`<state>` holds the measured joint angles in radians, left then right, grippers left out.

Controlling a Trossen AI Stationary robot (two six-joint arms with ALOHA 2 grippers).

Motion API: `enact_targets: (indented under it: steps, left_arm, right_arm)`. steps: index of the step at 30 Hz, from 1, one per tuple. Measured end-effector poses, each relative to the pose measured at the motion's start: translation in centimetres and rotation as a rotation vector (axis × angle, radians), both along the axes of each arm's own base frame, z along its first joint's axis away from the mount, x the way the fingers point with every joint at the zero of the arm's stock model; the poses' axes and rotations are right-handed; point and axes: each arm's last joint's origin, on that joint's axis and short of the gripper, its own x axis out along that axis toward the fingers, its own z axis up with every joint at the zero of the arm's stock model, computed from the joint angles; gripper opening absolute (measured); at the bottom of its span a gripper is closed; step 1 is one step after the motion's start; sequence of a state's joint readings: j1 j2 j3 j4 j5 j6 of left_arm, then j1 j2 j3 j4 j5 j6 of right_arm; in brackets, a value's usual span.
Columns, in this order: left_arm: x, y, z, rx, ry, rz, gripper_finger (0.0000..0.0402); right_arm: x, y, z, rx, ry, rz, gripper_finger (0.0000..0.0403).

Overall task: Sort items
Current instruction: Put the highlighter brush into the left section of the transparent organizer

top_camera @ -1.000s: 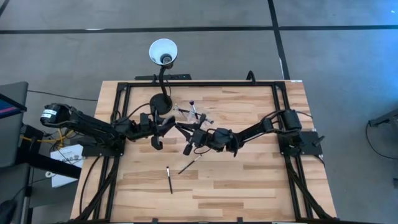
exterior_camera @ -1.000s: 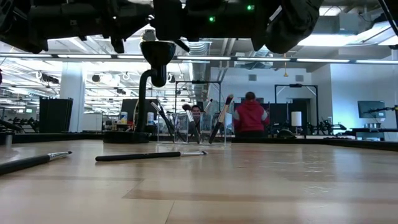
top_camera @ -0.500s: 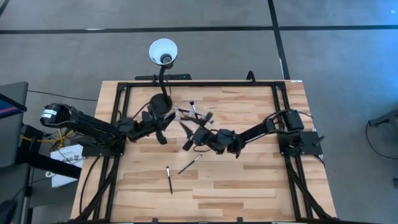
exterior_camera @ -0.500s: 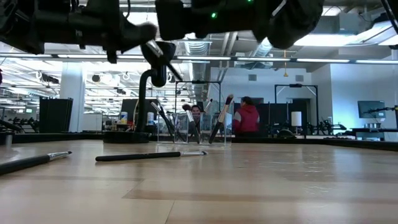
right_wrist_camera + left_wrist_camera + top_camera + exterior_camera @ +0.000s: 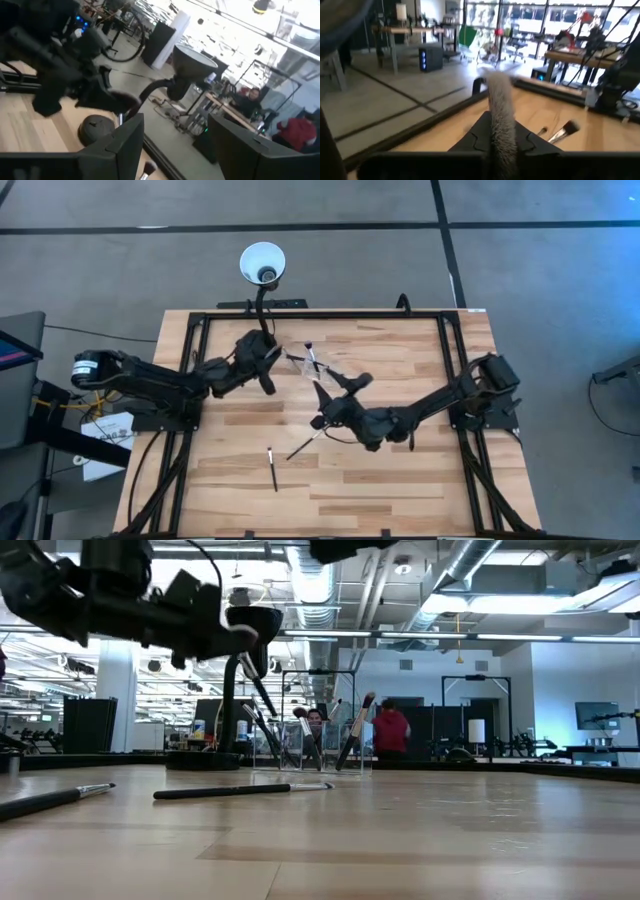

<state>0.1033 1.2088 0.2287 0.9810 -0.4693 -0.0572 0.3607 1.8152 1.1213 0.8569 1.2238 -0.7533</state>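
Note:
My left gripper (image 5: 266,378) hangs above the table's far left part, next to the lamp's base (image 5: 256,345), shut on a makeup brush (image 5: 499,107) with a grey, fuzzy head. My right gripper (image 5: 340,387) stands open over the table's middle with nothing between its fingers (image 5: 127,137). Two more dark-handled brushes (image 5: 272,468) (image 5: 305,445) lie flat on the wood nearer the front. A clear holder (image 5: 310,740) at the far middle has several brushes standing in it. My left gripper pinches the brush between its two fingers (image 5: 477,135), just behind the fuzzy head (image 5: 499,100), which sticks out past the fingertips. The brush is lifted clear of the table. In the low view its dark handle (image 5: 262,695) slants down below the gripper.
A black gooseneck lamp with a white shade (image 5: 262,262) stands at the far edge, close to my left gripper. A black frame (image 5: 320,313) runs round the table. People move in the room behind the table (image 5: 390,730). Bare wood lies at the near right (image 5: 400,480).
The two grippers met over the table's middle. My left gripper shut on the brush and carried it toward the far left, near the lamp's base. My right gripper opened, let go and drew back toward the table's right and near side.

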Motion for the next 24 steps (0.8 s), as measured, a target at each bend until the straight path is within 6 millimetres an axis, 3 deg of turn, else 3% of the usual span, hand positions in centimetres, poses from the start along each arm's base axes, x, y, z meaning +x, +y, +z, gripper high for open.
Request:
enact_targets:
  steps: [7, 12, 24]
  left_arm:
    - [0.7, 1.3, -2.6, -0.053, 0.113, 0.019, 0.0024]
    - [0.8, 1.4, -3.2, -0.057, 0.141, 0.022, 0.0037]
    - [0.9, 1.4, -3.0, -0.029, 0.137, 0.019, 0.0140]
  right_arm:
    - [0.1, -0.3, -1.0, 0.082, 0.003, 0.037, 0.0212]
    - [0.6, -0.4, -3.0, 0.245, 0.072, 0.297, 0.0212]
    - [1.7, -2.0, -5.8, 0.667, 0.143, 0.591, 0.0212]
